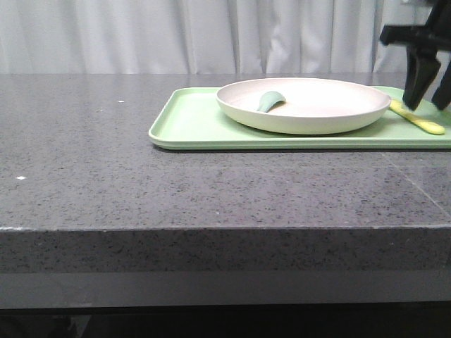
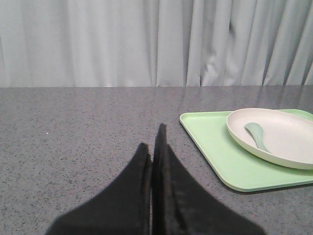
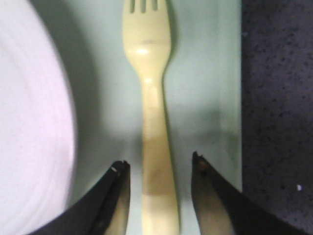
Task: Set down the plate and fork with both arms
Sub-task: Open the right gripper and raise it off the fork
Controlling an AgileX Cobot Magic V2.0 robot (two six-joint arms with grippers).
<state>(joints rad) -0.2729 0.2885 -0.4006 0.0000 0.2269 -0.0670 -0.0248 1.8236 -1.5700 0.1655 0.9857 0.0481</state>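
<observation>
The cream plate [image 1: 310, 105] sits on the light-green tray [image 1: 190, 127] with a teal spoon [image 1: 268, 101] in it. The plate also shows in the left wrist view [image 2: 288, 142] and at the edge of the right wrist view [image 3: 29, 122]. The pale-yellow fork [image 1: 419, 120] lies on the tray just right of the plate. My right gripper [image 1: 427, 102] is open and hangs just above the fork; in the right wrist view the fork's handle [image 3: 157, 161] lies between my right gripper's [image 3: 160, 164] fingers without contact. My left gripper [image 2: 152, 142] is shut and empty over the counter, left of the tray.
The tray [image 2: 220, 152] lies at the back right of the grey speckled counter [image 1: 106, 162]. A white curtain [image 1: 176, 35] hangs behind. The counter's front edge [image 1: 211, 229] runs across the front view.
</observation>
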